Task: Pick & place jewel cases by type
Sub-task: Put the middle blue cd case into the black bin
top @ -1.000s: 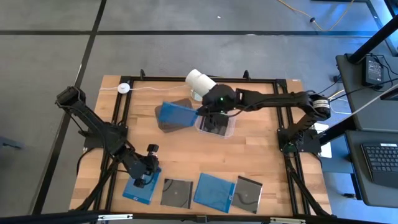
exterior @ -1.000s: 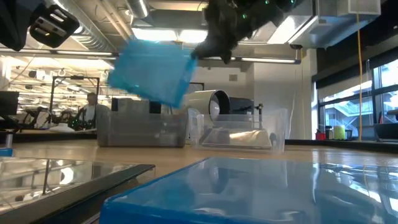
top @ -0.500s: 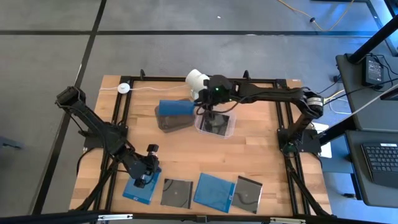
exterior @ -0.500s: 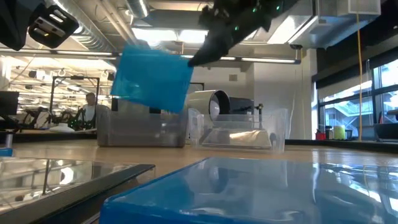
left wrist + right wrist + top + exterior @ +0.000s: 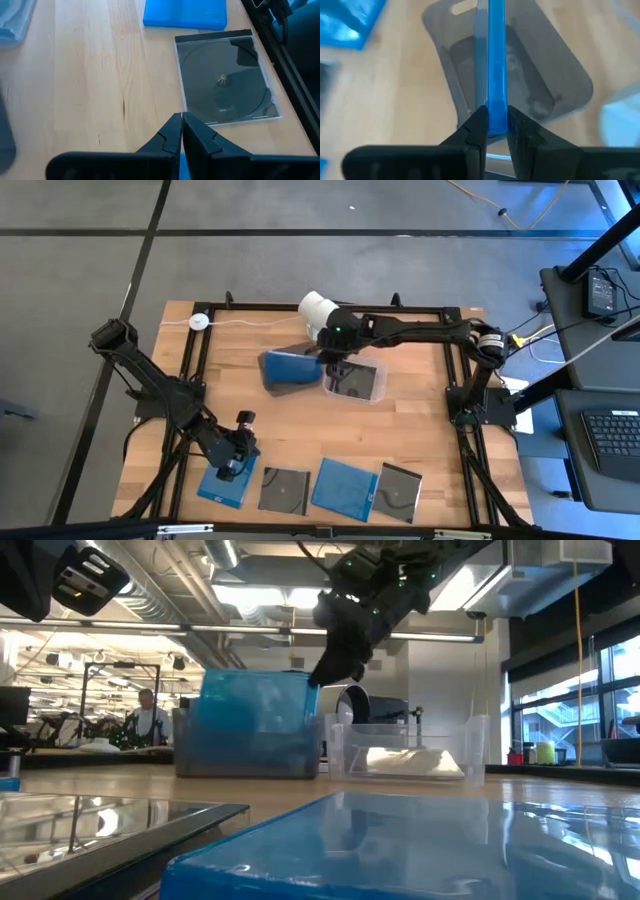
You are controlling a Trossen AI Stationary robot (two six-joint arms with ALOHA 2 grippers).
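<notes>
Near edge, lower part of the high view: four jewel cases lie in a row on the table (image 5: 420, 430), a blue one (image 5: 222, 485) at lower left, then a dark case (image 5: 283, 490), a second blue case (image 5: 344, 489) and another dark case (image 5: 399, 493). The left gripper (image 5: 236, 457) sits over the first blue one, fingers pressed together on nothing in the left wrist view, unmoved over the last second. Farther back, upper centre: the right gripper (image 5: 325, 356) has its fingers (image 5: 475, 129) clamped on the edge of a translucent blue jewel case (image 5: 291, 367). A second ago that case hung tilted, high above the grey tub (image 5: 272, 374); half a second ago it had swung upright; now the low view shows it lowered into the tub, still gripped. The clear tub (image 5: 355, 381) just right of it appears to hold a dark case and has shifted slightly rightward. Behind both stands the white cylindrical camera (image 5: 315, 308). Judgement: the blue case is nearly delivered to the blue-type tub, release pending; four cases remain to be sorted.
</notes>
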